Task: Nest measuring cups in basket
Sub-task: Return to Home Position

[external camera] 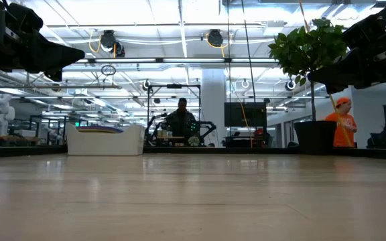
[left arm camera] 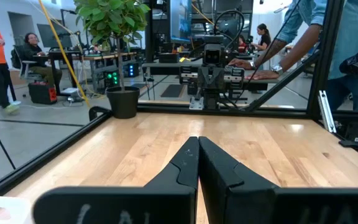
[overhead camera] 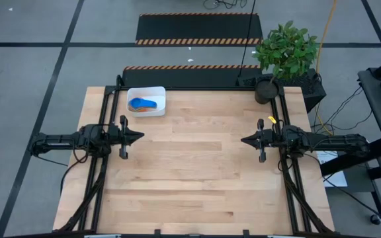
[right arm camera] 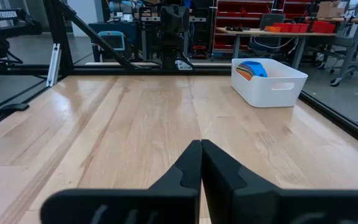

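The white basket (overhead camera: 146,101) stands on the wooden table near its far left corner, and shows too in the low view (external camera: 105,141) and the right wrist view (right arm camera: 269,82). Measuring cups (overhead camera: 143,104) lie stacked inside it, a blue one on top with orange under it (right arm camera: 253,68). My left gripper (overhead camera: 139,137) is shut and points level toward the table's middle from the left side. Opposite it, my right gripper (overhead camera: 243,140) is shut and points level from the right side. Both hang above the table and hold nothing.
A potted plant (overhead camera: 284,56) stands at the table's far right corner. A black frame rail (overhead camera: 197,87) runs along the far edge. People stand and sit in the room beyond the table. Bare wood (overhead camera: 190,172) lies between the two grippers.
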